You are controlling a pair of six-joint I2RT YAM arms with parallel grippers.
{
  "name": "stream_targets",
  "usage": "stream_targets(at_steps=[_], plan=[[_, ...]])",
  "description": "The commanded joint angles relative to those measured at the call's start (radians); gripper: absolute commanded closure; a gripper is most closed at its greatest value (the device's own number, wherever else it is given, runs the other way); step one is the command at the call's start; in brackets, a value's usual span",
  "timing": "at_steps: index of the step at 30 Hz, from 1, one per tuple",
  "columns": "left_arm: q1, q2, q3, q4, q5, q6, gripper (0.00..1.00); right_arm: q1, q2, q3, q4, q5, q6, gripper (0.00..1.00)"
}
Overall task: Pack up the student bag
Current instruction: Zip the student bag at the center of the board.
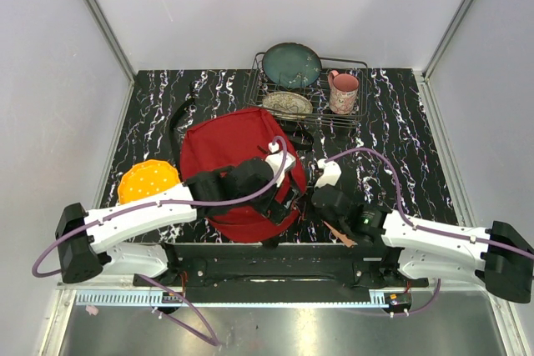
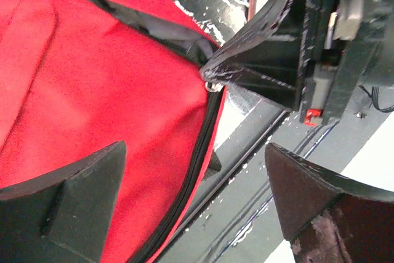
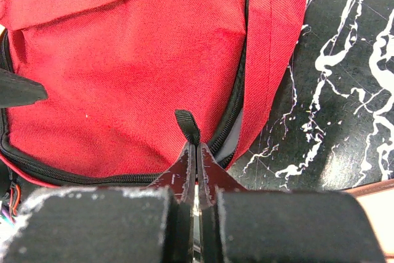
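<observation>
The student bag (image 1: 227, 149) is a red backpack lying flat in the middle of the marbled table. My right gripper (image 3: 196, 147) is shut on the black zipper pull tab (image 3: 187, 125) at the bag's near right edge, where the zipper (image 3: 234, 110) is parted a little. That gripper (image 1: 314, 203) also shows in the left wrist view, its fingertips (image 2: 217, 72) pinching the tab. My left gripper (image 2: 196, 149) hangs open over the bag's (image 2: 92, 90) zippered edge with nothing between its fingers. From above it (image 1: 282, 195) sits just left of the right gripper.
An orange dotted disc (image 1: 148, 181) lies left of the bag. A wire dish rack (image 1: 360, 114) at the back holds a teal plate (image 1: 292, 64), a patterned plate (image 1: 287, 104) and a pink mug (image 1: 343, 92). A tan flat item (image 1: 342, 235) lies under the right arm.
</observation>
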Motion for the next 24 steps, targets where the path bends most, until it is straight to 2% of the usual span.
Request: stream_targets(at_steps=[1,7,16,17,20,23,24], plan=[[-0.029,0.050,0.002,0.155,-0.009,0.065,0.01,-0.007,-0.026,0.041,-0.005,0.054,0.005,1.00],[-0.075,0.136,0.011,0.174,0.014,0.086,0.02,-0.008,-0.026,0.042,-0.011,0.060,0.014,1.00],[-0.092,0.140,-0.081,0.220,0.016,0.042,0.12,-0.007,-0.021,0.039,-0.022,0.076,0.034,1.00],[-0.094,0.142,-0.086,0.224,0.007,0.036,0.17,-0.008,-0.022,0.038,-0.022,0.076,0.034,1.00],[-0.094,0.150,-0.115,0.254,-0.012,0.022,0.22,-0.010,-0.025,0.039,-0.022,0.077,0.031,1.00],[-0.094,0.151,-0.138,0.292,-0.028,0.000,0.38,-0.008,-0.027,0.042,-0.025,0.079,0.033,1.00],[-0.095,0.148,-0.145,0.300,-0.035,-0.004,0.50,-0.010,-0.027,0.041,-0.025,0.076,0.033,1.00]])
